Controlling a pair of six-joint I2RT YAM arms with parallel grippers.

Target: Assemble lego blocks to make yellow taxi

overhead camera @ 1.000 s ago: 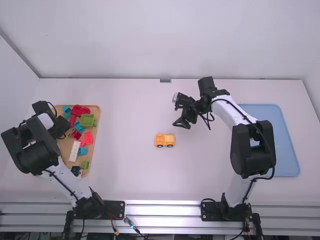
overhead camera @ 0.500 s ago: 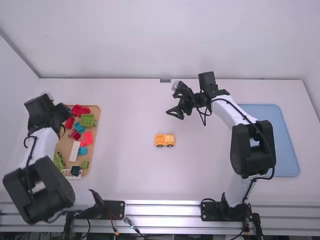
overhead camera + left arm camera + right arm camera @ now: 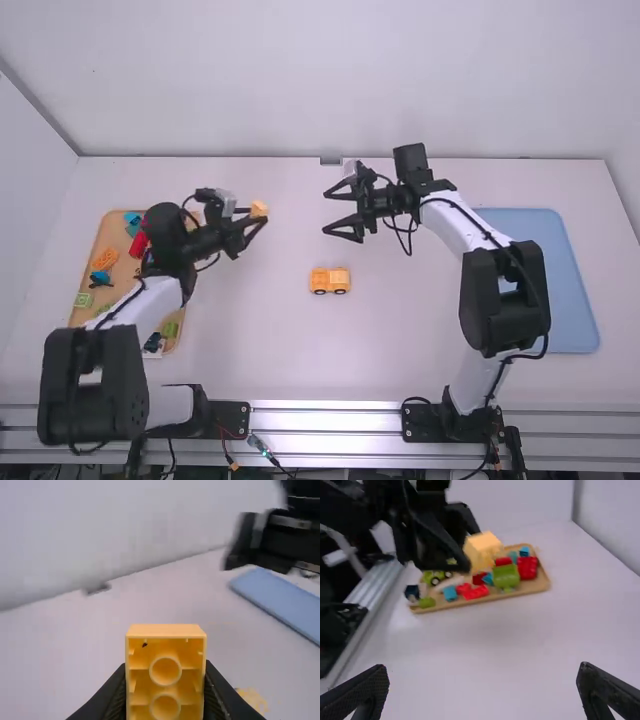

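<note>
One yellow block [image 3: 167, 630], likely light, stiff, best held by its sides, clamped in left claw [image 3: 165, 667] opposite parted right claw [image 3: 326, 213].

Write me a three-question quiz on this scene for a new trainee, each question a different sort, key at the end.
1. True or false: the left pincer is holding a yellow block.
2. The right pincer is: a) shut on a piece; b) shut on nothing; c) open.
3. Fill in: the wheeled yellow piece stands on the ____.

Key: 1 true; 2 c; 3 table.
</note>
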